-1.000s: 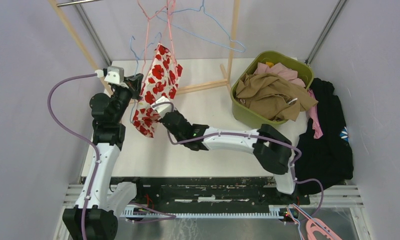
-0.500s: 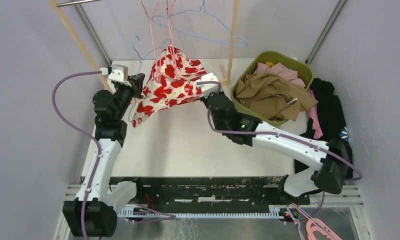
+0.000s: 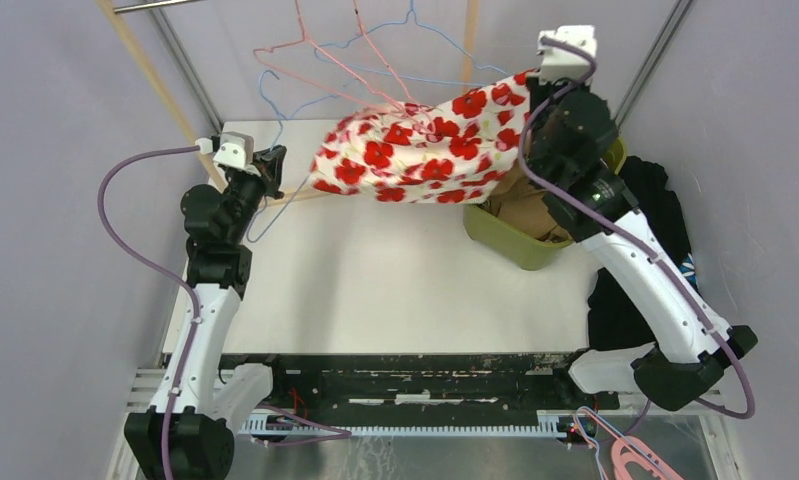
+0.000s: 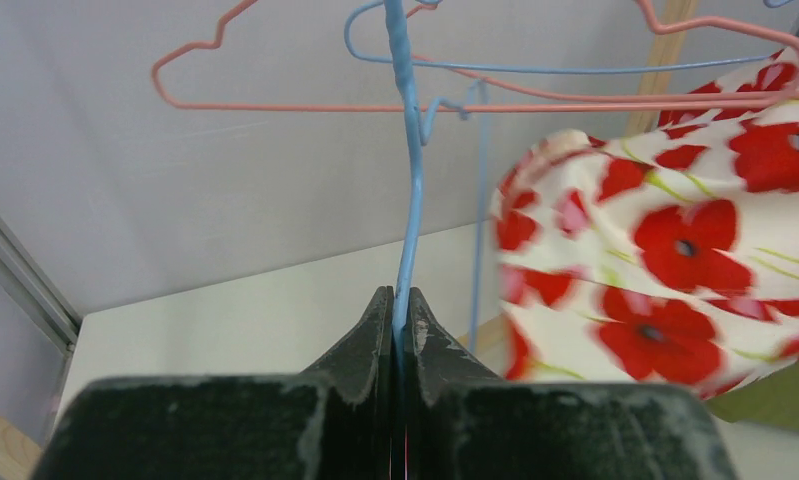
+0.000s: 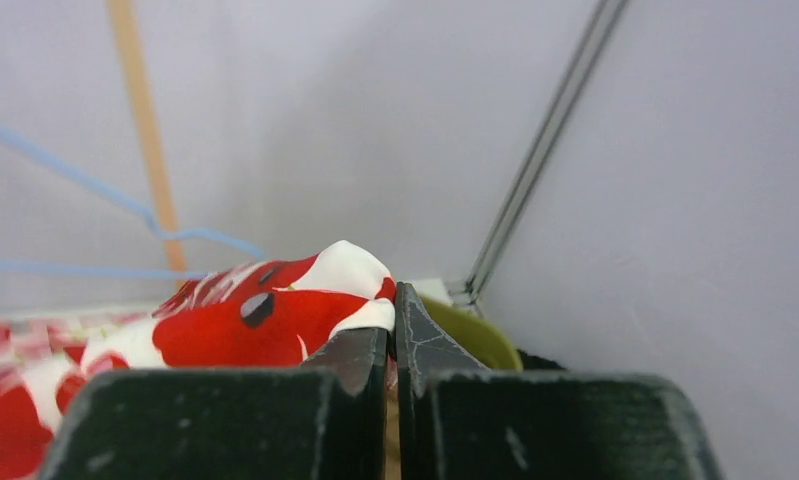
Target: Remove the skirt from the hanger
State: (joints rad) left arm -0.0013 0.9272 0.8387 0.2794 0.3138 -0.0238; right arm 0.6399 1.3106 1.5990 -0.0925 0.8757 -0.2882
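Note:
The skirt (image 3: 425, 160), white with red poppies, hangs stretched out in the air from the table's middle to above the green bin. My right gripper (image 3: 530, 92) is raised at the far right and shut on one corner of it (image 5: 265, 310). A pink wire hanger (image 3: 320, 48) slants down into the skirt's upper left edge; I cannot tell whether it still hooks the cloth. My left gripper (image 3: 272, 172) is shut on the thin shoulder wire of a blue hanger (image 4: 407, 200), with the skirt (image 4: 675, 230) just to its right and apart from it.
A green bin (image 3: 495, 238) of brown and pink clothes sits under the right gripper. A black garment pile (image 3: 665, 285) lies at the right edge. Wooden rack legs (image 3: 155, 90) stand behind the left arm. Another blue hanger (image 3: 415, 22) hangs overhead. Pink hangers (image 3: 635, 460) lie near right.
The right gripper has swung from beside the left arm up to the far right, pulling the skirt out sideways. The hangers have swung with it. The left gripper has stayed put.

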